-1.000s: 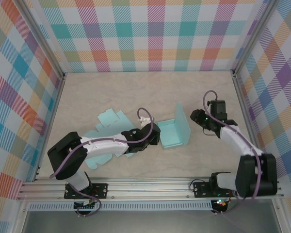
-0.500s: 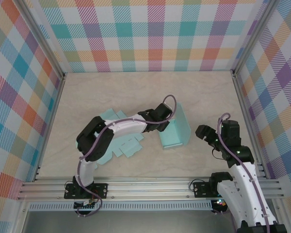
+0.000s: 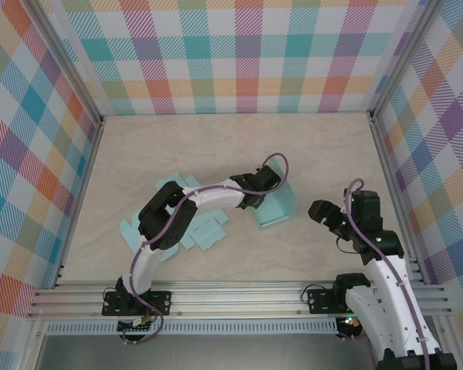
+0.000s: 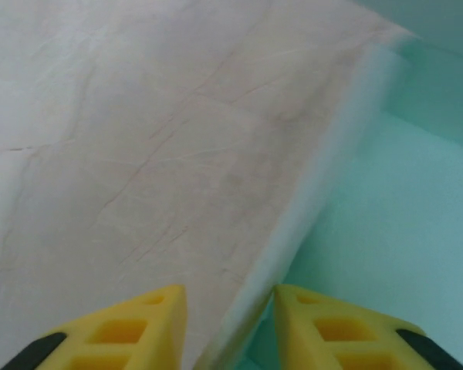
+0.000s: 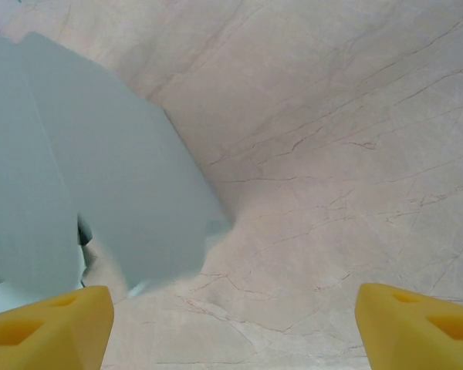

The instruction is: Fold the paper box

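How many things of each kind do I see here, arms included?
Arms: 2, left arm and right arm
Boxes: 1, teal box, partly folded
Piles: 1, flat teal cutouts, sheet number unclear
Total: 4

Up close the paper box [image 4: 386, 231] was a blur between the left pincer [image 4: 230, 308] tips — grip unclear. From above, the left arm [image 3: 208, 196] covered part of the flat sheets [image 3: 207, 231].
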Robot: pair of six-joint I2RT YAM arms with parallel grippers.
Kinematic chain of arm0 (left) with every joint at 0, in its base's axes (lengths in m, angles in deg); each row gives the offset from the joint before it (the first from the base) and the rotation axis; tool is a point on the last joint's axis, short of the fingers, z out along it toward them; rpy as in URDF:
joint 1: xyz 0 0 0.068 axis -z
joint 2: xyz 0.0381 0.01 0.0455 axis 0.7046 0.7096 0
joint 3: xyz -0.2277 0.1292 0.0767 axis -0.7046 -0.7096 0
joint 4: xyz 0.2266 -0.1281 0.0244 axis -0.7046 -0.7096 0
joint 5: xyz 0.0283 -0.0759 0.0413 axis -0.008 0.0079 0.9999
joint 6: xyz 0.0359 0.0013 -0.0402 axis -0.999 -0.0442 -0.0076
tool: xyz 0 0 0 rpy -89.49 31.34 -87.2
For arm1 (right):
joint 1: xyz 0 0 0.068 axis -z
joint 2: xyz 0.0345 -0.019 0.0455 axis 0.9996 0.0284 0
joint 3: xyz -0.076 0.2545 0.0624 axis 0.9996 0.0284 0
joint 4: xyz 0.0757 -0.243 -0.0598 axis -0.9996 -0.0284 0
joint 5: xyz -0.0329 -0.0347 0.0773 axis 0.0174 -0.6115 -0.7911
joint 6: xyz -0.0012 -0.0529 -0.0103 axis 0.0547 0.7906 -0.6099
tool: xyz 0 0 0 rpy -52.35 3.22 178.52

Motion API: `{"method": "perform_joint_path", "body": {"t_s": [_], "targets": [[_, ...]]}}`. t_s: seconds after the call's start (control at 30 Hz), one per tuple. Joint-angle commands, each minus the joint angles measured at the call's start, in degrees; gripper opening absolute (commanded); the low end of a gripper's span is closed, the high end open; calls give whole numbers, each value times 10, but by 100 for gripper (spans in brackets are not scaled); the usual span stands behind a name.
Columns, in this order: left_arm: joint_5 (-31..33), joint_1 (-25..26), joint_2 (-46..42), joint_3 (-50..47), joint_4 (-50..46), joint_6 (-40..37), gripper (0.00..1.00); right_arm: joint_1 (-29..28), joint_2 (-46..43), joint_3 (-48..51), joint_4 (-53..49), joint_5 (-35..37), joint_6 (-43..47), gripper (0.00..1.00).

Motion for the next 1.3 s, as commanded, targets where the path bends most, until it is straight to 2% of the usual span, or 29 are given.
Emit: {"method": "perform_joint_path", "body": {"t_s": [0.0,0.1,0.27,0.4,0.5,0.57,0.67,0.8,0.9,1.13,1.27], "targets": [[75,1,-13,-7,-36,94,31,-2,12,-8,21,-26,5,81],[86,3,-26,-23,-62,175,28,-1,27,-6,33,-32,8,80],[88,21,-51,-58,-80,268,29,-1,50,-5,53,-47,11,78],[98,48,-73,-75,-102,326,42,-1,70,-6,71,-65,14,78],[96,60,-102,-89,-105,344,53,-1,86,-16,78,-72,30,78],[95,64,-132,-100,-103,345,57,-2,95,-24,80,-75,39,77],[93,68,-198,-126,-89,336,63,-2,103,-34,93,-86,51,75],[98,64,-295,-175,-50,290,76,-3,128,-55,118,-97,64,73],[91,30,-330,-202,-18,246,79,-10,165,-81,140,-103,88,73],[-97,-90,-338,-249,117,121,79,-33,259,-150,161,-85,168,71],[-134,-114,-313,-230,122,67,79,-51,319,-188,162,-72,214,71]]}}
